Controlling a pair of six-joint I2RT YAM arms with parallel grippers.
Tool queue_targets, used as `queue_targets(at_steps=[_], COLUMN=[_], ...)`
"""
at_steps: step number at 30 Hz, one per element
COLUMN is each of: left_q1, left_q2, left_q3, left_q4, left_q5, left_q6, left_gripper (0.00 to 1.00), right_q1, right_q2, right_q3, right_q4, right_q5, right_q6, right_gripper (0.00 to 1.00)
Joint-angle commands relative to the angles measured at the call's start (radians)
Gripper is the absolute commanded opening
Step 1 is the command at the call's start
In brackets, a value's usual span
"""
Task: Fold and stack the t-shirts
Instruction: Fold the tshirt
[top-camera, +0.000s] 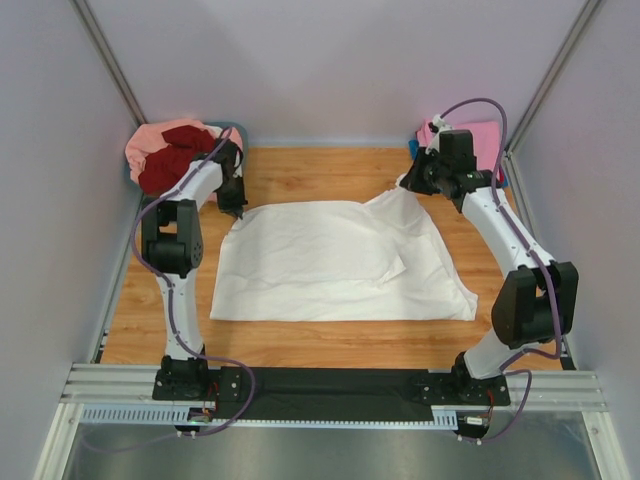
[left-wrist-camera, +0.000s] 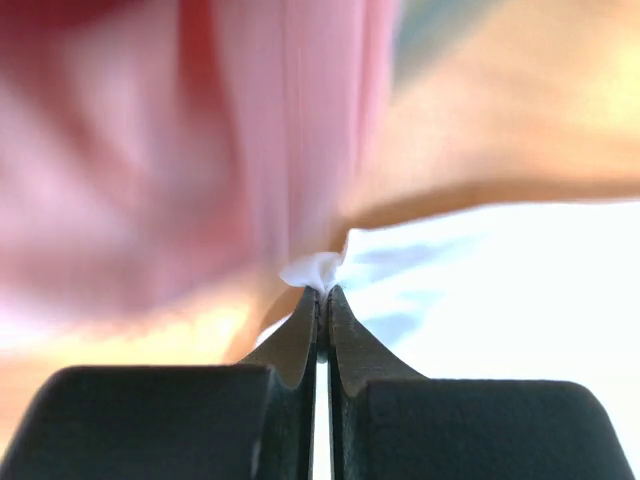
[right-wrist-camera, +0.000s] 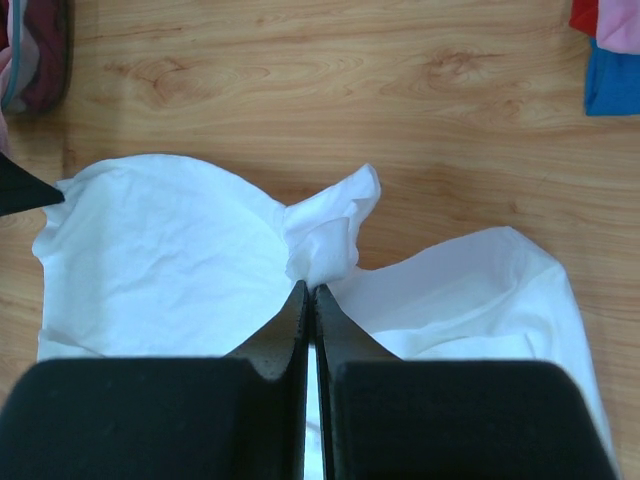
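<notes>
Two corners of the off-white t-shirt (top-camera: 330, 265), lying spread across the tabletop (top-camera: 300, 170), are being pinched at its far edge in my fully closed left pincer (left-wrist-camera: 322, 292) and right pincer (right-wrist-camera: 311, 288); I'm judging they should be lifting level, keeping the fold straight.

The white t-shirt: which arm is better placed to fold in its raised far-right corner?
Right. The right end effector is shut on that lifted corner of the white t-shirt; the left end effector pinches the far-left corner, across the cloth.

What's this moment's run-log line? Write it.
left gripper: shut on white t-shirt | right gripper: shut on white t-shirt | stage: far corners pinched
</notes>
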Motion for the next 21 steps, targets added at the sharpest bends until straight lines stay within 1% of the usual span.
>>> queue_targets(at_steps=[1, 3, 7, 9, 11, 12, 14, 17, 18, 21], left_q1=[-0.005, -0.007, -0.005, -0.005, -0.005, -0.007, -0.005, -0.007, -0.005, -0.005], left_q2=[-0.183, -0.252, -0.352, -0.395, -0.412, -0.427, -0.446, -0.466, -0.472, -0.496], left_q3=[-0.089, -0.170, -0.302, -0.364, -0.402, -0.410, -0.433, -0.460, -0.465, -0.488], left_q4=[0.035, 0.081, 0.167, 0.211, 0.236, 0.239, 0.254, 0.276, 0.279, 0.293], left_q5=[0.042, 0.045, 0.031, 0.018, 0.011, 0.007, -0.001, -0.001, -0.030, -0.047], left_q6=[0.012, 0.017, 0.020, 0.021, 0.021, 0.021, 0.021, 0.027, 0.030, 0.043], left_gripper=[0.00, 0.00, 0.00, 0.00, 0.00, 0.00, 0.00, 0.00, 0.00, 0.00], right_q1=[0.008, 0.006, 0.002, 0.000, 0.002, 0.000, -0.001, -0.009, -0.010, -0.024], right_q2=[-0.093, -0.130, -0.204, -0.245, -0.265, -0.282, -0.296, -0.322, -0.327, -0.357], right_q3=[-0.035, -0.064, -0.173, -0.246, -0.309, -0.325, -0.370, -0.420, -0.429, -0.463], right_q4=[-0.004, -0.002, 0.017, 0.043, 0.054, 0.059, 0.063, 0.071, 0.071, 0.070], right_q5=[0.048, 0.071, 0.205, 0.221, 0.223, 0.264, 0.287, 0.325, 0.333, 0.377], right_q6=[-0.024, -0.018, 0.010, 0.022, 0.030, 0.042, 0.054, 0.076, 0.082, 0.113], right_gripper=[0.00, 0.00, 0.01, 0.00, 0.00, 0.00, 0.00, 0.00, 0.00, 0.00])
